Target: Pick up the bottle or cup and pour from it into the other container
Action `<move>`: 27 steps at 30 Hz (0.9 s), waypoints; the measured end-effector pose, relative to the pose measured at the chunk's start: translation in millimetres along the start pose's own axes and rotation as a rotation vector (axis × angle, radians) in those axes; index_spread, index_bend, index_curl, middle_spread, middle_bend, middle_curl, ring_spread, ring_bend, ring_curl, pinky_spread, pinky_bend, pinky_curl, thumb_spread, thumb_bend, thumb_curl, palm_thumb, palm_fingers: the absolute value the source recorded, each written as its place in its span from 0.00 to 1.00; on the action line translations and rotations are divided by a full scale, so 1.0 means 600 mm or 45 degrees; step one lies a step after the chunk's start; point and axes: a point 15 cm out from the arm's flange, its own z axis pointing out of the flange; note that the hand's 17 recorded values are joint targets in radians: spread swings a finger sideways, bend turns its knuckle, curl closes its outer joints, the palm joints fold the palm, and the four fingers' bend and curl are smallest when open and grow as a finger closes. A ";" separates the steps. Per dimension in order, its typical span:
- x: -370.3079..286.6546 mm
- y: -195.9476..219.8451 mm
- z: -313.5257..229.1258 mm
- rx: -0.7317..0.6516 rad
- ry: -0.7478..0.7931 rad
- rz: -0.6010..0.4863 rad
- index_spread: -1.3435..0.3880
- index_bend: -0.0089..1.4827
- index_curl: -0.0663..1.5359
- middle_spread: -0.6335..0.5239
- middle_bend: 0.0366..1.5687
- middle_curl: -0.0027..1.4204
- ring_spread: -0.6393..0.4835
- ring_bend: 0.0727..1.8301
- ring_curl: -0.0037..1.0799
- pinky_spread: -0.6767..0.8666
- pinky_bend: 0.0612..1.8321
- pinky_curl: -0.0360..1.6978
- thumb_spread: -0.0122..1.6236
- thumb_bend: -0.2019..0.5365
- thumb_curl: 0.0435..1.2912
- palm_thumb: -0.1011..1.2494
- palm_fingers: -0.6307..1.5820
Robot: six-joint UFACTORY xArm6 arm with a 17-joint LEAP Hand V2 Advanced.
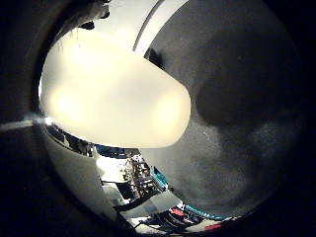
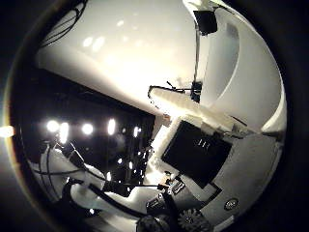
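One pale rounded container (image 1: 113, 98) close to palm, no legible print

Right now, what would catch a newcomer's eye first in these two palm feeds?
A big pale, glowing rounded object fills much of the little finger side view, so it sits close to the palm, against a dark grey surface. In the thumb side view, the robot hand shows white and black parts beside a broad white curved surface.

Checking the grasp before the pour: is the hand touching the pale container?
Cannot tell. The little finger side palm view shows the pale container close to the palm, but neither view shows the hand meeting it or a gap.
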 end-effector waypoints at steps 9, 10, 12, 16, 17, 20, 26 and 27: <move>-0.067 -0.040 -0.027 -0.008 0.131 -0.065 0.53 0.26 0.61 0.40 0.67 0.45 0.40 0.64 0.50 0.16 0.61 0.30 0.61 0.24 0.31 0.63 0.79; -0.077 -0.048 -0.031 -0.011 0.149 -0.069 0.53 0.26 0.61 0.40 0.67 0.45 0.40 0.64 0.50 0.17 0.61 0.31 0.61 0.24 0.31 0.63 0.79; -0.098 -0.066 -0.031 -0.026 0.189 -0.086 0.53 0.26 0.62 0.40 0.67 0.45 0.39 0.63 0.50 0.17 0.60 0.31 0.61 0.24 0.31 0.63 0.79; -0.139 -0.101 -0.004 -0.077 0.250 -0.119 0.53 0.25 0.63 0.40 0.67 0.45 0.39 0.63 0.50 0.17 0.60 0.32 0.61 0.24 0.31 0.63 0.79; -0.148 -0.107 0.006 -0.091 0.259 -0.126 0.52 0.25 0.63 0.40 0.67 0.46 0.39 0.63 0.50 0.17 0.59 0.32 0.61 0.24 0.31 0.63 0.79; -0.168 -0.131 0.042 -0.132 0.293 -0.147 0.52 0.24 0.64 0.40 0.67 0.46 0.39 0.63 0.51 0.17 0.59 0.33 0.61 0.24 0.31 0.63 0.79; -0.194 -0.158 0.092 -0.186 0.441 -0.183 0.51 0.22 0.65 0.40 0.67 0.46 0.39 0.63 0.51 0.17 0.58 0.34 0.61 0.24 0.31 0.65 0.79; -0.193 -0.161 0.102 -0.207 0.486 -0.191 0.51 0.22 0.65 0.40 0.67 0.46 0.39 0.63 0.51 0.17 0.58 0.34 0.61 0.24 0.32 0.64 0.79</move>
